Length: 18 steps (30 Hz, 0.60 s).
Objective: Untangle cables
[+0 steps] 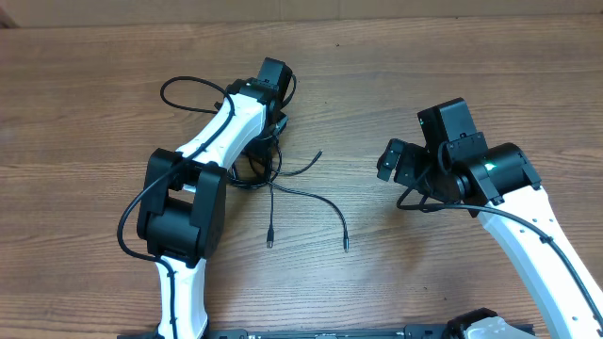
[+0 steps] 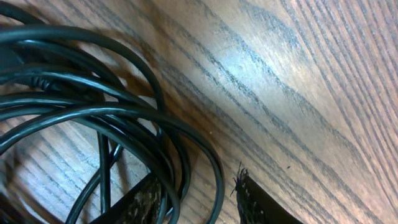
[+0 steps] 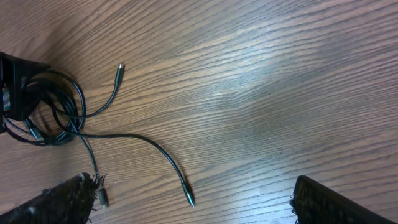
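Left hand [image 2: 196, 200]: fingers partly spread, tips low against the desk [image 1: 94, 113]. The cables [image 1: 267, 179] lie as a coiled bundle directly at this hand. Several loops curve in from one side and pass between the fingertips, with strands lying against one finger [image 2: 142, 204]. The other finger [image 2: 255, 206] stands clear of them, with bare wood showing in the gap, so nothing is pinched.

Right hand [image 3: 198, 202]: fingers spread to full width and holding nothing. The bundle sits well apart from this hand, off to one side and ahead of it. Three loose ends trail out of the coil toward the hand. In the right wrist view, one plug [image 3: 102, 198] appears just beside a fingertip [image 3: 65, 198], a second plug [image 3: 189, 200] lies between the two fingers, and a third [image 3: 121, 67] points away, farther ahead.
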Available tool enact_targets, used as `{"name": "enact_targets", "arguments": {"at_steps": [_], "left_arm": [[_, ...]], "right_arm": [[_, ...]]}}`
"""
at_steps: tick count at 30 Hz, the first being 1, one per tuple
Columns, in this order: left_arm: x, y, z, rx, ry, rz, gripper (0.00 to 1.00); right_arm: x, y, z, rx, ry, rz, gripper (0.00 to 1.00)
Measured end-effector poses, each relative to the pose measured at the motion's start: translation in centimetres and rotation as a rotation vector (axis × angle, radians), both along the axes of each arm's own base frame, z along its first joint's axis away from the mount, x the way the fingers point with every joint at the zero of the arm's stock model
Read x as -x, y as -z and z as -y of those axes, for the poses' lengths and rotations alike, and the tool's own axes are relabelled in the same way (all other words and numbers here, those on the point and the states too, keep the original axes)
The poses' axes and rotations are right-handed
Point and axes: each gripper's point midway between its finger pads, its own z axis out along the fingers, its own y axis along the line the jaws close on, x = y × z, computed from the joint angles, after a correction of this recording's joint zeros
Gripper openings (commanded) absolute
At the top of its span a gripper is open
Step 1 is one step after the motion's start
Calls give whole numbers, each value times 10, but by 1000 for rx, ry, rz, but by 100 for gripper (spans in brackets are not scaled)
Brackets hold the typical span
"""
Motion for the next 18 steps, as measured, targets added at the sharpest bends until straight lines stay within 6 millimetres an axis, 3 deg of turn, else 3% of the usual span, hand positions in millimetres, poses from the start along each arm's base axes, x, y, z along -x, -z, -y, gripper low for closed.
{"name": "enact_targets", "arguments": {"at_steps": [7, 14, 18], "left_arm": [[6, 1, -2, -7, -1, -27, 52], [8, 2, -3, -11, -1, -34, 53], [5, 2, -3, -9, -1, -22, 48]], "right_arm": [[0, 0, 0, 0, 0, -1, 100], [0, 0, 0, 0, 0, 0, 100], [0, 0, 0, 0, 0, 0, 100]]}}
